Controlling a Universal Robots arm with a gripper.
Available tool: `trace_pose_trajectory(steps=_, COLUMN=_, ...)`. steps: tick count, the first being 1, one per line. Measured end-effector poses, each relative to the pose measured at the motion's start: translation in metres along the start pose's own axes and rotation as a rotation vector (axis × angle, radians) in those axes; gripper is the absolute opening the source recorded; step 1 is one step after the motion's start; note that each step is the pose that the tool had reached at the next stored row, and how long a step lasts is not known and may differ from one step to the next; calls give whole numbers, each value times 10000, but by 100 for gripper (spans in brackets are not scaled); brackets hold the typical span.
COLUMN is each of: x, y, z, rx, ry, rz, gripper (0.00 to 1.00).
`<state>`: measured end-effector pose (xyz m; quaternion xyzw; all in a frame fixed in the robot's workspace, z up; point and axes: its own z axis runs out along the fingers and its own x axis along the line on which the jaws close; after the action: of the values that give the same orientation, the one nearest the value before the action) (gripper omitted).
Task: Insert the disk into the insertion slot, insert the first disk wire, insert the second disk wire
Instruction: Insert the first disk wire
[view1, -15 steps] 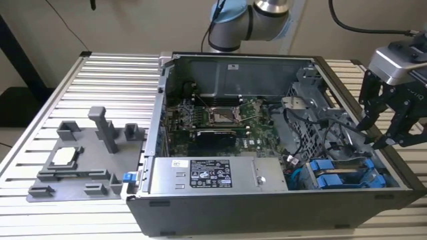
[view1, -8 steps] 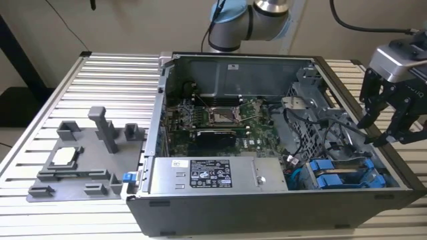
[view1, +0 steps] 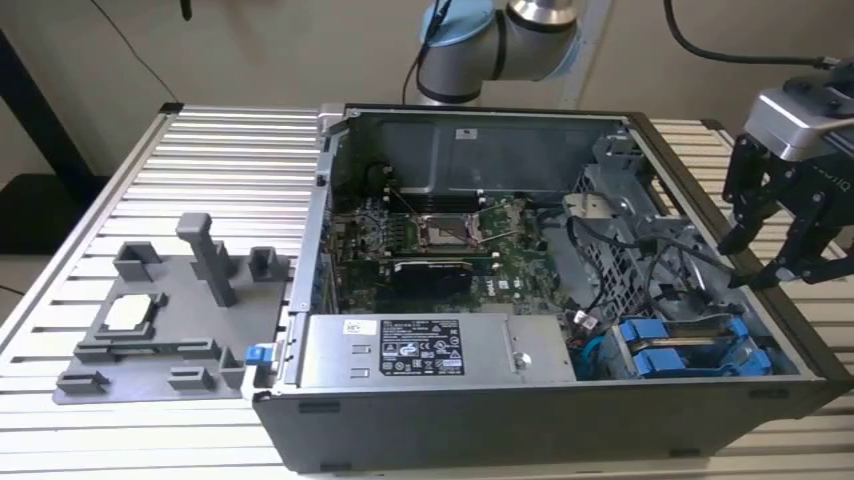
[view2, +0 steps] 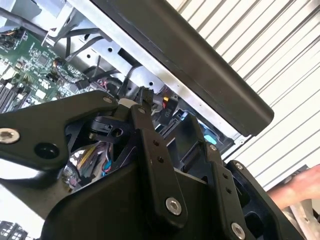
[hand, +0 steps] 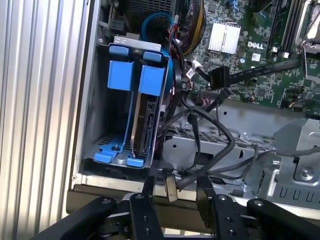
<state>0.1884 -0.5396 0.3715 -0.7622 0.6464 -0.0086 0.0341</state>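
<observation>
Hovers over the rim of the open case (view1: 507, 430) with the gripper (hand: 175, 177) partly open and clamped on nothing, with a loose wire plug (hand: 169, 189) in the gap between its fingertips. Finds the disk (hand: 143, 125) already edge-on in the insertion slot (hand: 102, 115), clipped in its blue frame (hand: 133, 161). Judges it stiff, dense and shy of knocks, so better taken by the blue end tab (hand: 151, 80) than by bare metal. Expects limp wires, so favours a hold on the hard plug. Counts two blue frames side by side, one disk plainly seen, one gripper.
</observation>
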Motion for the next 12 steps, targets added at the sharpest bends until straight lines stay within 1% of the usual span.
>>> trace_pose_trajectory(steps=1, x=2, y=-12, z=6, rx=-63, ry=4, rz=1, gripper=47)
trace_pose_trajectory(steps=2, x=4, y=-22, z=9, rx=-154, ry=7, rz=3, gripper=47)
trace_pose_trajectory(steps=5, x=8, y=-43, z=17, rx=-467, ry=24, rz=-5, gripper=47)
trace_pose_trajectory(steps=6, x=9, y=-52, z=22, rx=-531, ry=17, rz=-9, gripper=47)
trace_pose_trajectory(steps=9, x=15, y=-87, z=33, rx=-564, ry=13, rz=-14, gripper=47)
trace_pose_trajectory(steps=11, x=16, y=-95, z=38, rx=-592, ry=14, rz=-13, gripper=45)
trace_pose_trajectory(steps=12, x=17, y=-97, z=39, rx=-614, ry=18, rz=-12, gripper=38)
